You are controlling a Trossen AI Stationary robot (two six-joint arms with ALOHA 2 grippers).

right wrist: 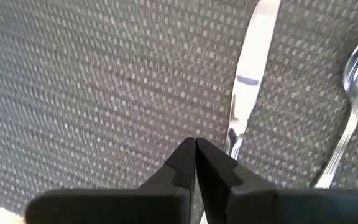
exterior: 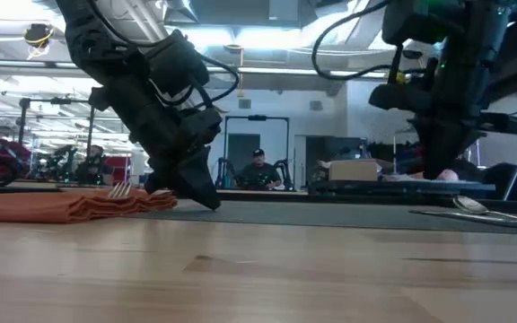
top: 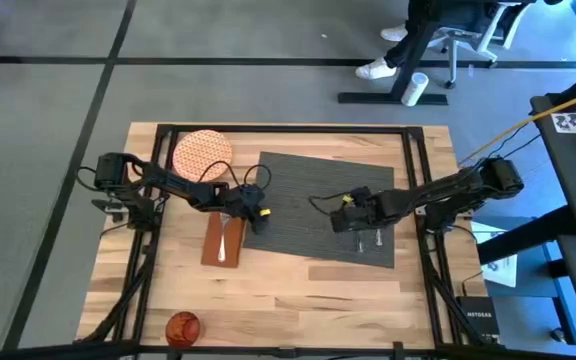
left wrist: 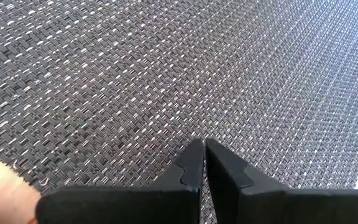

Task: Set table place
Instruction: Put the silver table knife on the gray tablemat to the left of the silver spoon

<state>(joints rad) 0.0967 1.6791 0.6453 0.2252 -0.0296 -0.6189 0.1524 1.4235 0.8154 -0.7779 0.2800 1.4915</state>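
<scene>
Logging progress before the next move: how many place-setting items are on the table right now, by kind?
Placemat: 1
Plate: 1
Napkin: 1
Fork: 1
Knife: 1
Spoon: 1
Cup: 1
Total: 7

A: Where is there room in the high view?

B: The placemat [top: 313, 195] is bare through its middle, between the left gripper [top: 259, 222] and the right gripper [top: 346, 218]. The lower band of the table [top: 298, 300] is open apart from the cup [top: 182, 327] at lower left.

A: Obstacles?

B: Plate [top: 202, 153] upper left, napkin [top: 223, 240] with fork [top: 224, 236] centre-left, knife [top: 361, 242] and spoon [top: 378, 239] right of centre.
</scene>
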